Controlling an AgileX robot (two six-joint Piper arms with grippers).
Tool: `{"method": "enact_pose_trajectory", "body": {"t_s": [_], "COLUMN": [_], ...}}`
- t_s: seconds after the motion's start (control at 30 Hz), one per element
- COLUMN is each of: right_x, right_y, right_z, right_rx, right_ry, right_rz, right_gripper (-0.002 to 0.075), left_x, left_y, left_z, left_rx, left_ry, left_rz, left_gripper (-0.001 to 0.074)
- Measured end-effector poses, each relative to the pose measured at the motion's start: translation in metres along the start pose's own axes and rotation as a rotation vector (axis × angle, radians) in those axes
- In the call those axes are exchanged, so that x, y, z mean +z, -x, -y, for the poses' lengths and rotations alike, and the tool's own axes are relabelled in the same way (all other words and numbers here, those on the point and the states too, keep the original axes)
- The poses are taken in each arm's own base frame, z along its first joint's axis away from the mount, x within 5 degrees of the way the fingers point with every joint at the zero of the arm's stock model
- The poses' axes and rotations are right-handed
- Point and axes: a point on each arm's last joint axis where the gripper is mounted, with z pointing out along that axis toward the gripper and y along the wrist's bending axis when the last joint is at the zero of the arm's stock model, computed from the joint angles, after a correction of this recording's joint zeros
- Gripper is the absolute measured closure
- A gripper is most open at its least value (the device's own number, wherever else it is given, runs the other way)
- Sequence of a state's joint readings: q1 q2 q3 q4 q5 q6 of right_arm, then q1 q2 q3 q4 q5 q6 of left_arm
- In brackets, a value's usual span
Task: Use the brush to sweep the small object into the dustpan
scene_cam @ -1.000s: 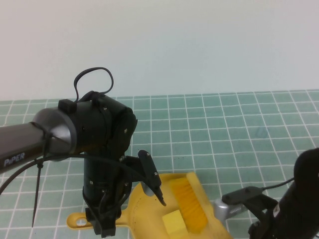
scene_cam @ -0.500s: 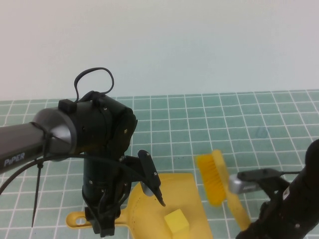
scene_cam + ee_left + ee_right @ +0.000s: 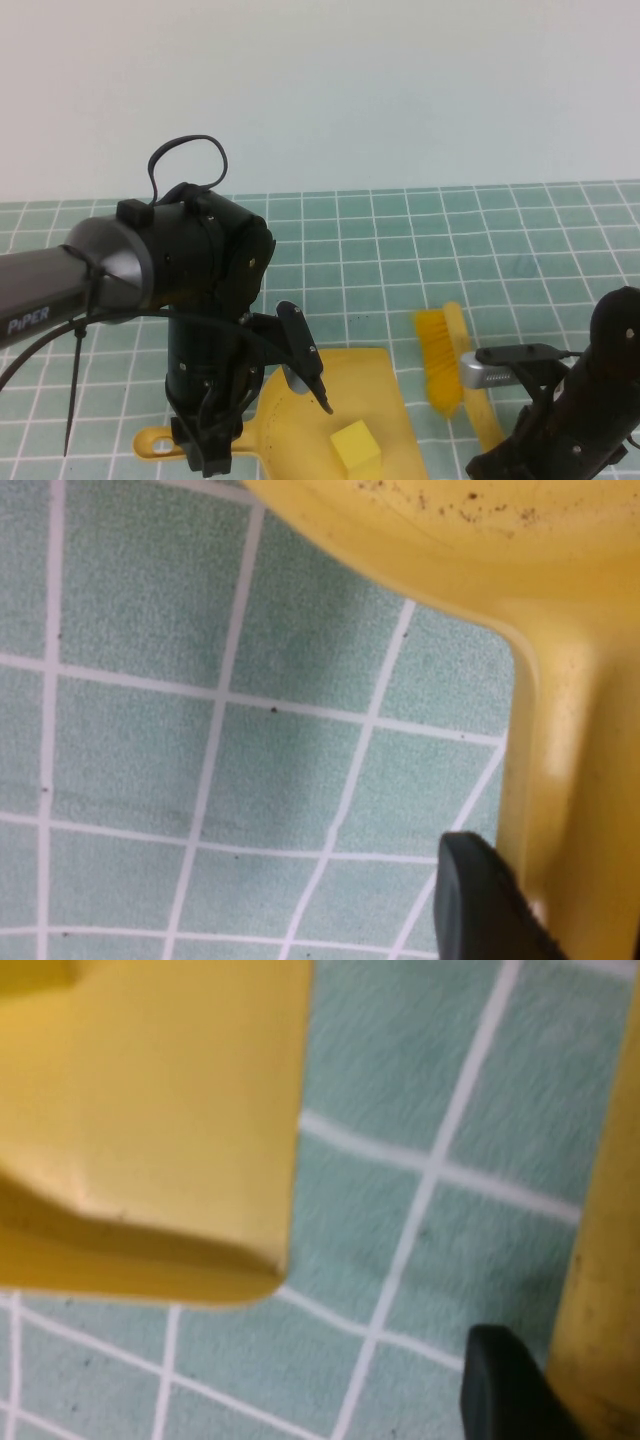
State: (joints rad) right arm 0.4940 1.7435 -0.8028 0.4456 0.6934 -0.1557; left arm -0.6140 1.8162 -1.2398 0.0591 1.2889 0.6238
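— Dustpan (image 3: pixel 350 400) position?
— Yellow, flat on the green gridded counter (image 3: pixel 450 250) at the near edge, its handle sticking out to the robot's left. The small yellow cube (image 3: pixel 356 443) sits inside the pan, near its middle.

— Left gripper (image 3: pixel 205 450)?
— Down at the dustpan's handle, under the bulky black wrist. In the left wrist view one dark finger (image 3: pixel 480 905) lies against the side of the yellow handle (image 3: pixel 575 800), so it looks closed on it, though the other finger is out of sight.

— And the brush (image 3: pixel 445 355)?
— Just right of the pan, apart from it, its yellow bristles pointing to the robot's left and the right gripper behind them.

— Right gripper (image 3: pixel 540 400)?
— Low at the near right corner, closed on the brush's handle. The right wrist view shows a dark finger (image 3: pixel 510 1385) beside the yellow handle (image 3: pixel 605 1260), with the pan's corner (image 3: pixel 150 1120) across a strip of counter.
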Motion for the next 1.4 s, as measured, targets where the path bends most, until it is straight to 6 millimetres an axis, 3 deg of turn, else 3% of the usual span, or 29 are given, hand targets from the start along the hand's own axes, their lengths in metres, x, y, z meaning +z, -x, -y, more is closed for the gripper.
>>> {"method": "enact_pose_trajectory", "body": {"t_s": [0.07,0.13,0.47,0.83,1.07,1.2,1.4], "right_x": [0.003,0.002,0.002,0.002,0.001,-0.006,-0.039], "right_y": [0.002,0.003,0.003,0.002,0.002,0.0,-0.006], "right_z": [0.001,0.001,0.001,0.001,0.001,0.0,-0.01], "right_rx": [0.003,0.001,-0.009,0.011,0.011,-0.005,-0.046], "right_ry": [-0.004,-0.005,-0.014,-0.011,-0.01,-0.016,0.006], "right_rz": [0.006,0.008,-0.004,-0.014,-0.019,0.001,0.113], "right_gripper": [0.0534,0.056,0.0542,0.0363,0.034,0.0328,0.0323], "left_x": [0.0,0.0,0.0,0.0,0.0,0.0,0.0], "left_y": [0.0,0.0,0.0,0.0,0.0,0.0,0.001], "left_z": [0.0,0.0,0.0,0.0,0.0,0.0,0.001], "left_rx": [0.0,0.0,0.0,-0.001,0.0,0.0,-0.013], "left_ry": [0.0,0.001,0.0,-0.005,0.0,-0.001,-0.01], "left_rz": [0.0,0.002,0.002,0.003,0.0,0.001,0.007], "left_gripper": [0.0735,0.0735,0.0735,0.0734,0.0725,0.064,0.035]}}
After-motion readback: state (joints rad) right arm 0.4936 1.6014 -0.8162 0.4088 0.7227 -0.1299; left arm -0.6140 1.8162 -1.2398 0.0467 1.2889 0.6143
